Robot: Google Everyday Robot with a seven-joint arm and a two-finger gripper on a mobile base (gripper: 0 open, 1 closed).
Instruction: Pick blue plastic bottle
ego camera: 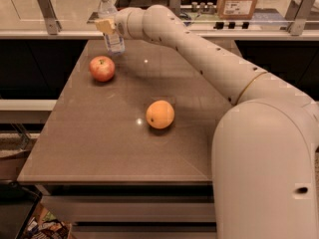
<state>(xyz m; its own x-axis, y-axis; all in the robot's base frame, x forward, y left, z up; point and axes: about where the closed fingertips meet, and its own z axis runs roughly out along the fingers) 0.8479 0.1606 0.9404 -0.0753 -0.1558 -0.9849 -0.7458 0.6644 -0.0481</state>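
Observation:
The blue plastic bottle (111,20), clear with a white cap and a pale label, stands upright at the far left of the brown table (99,148). My gripper (108,28) reaches in from the right and is shut on the bottle's middle. One tan finger (105,26) lies across its front. The bottle's base sits at or just above the tabletop.
A red apple (102,68) lies just in front of the bottle. An orange (160,114) lies mid-table. A counter with a metal rail post (45,5), a cardboard box (239,0) and small dark items runs behind the table. My arm spans the table's right side.

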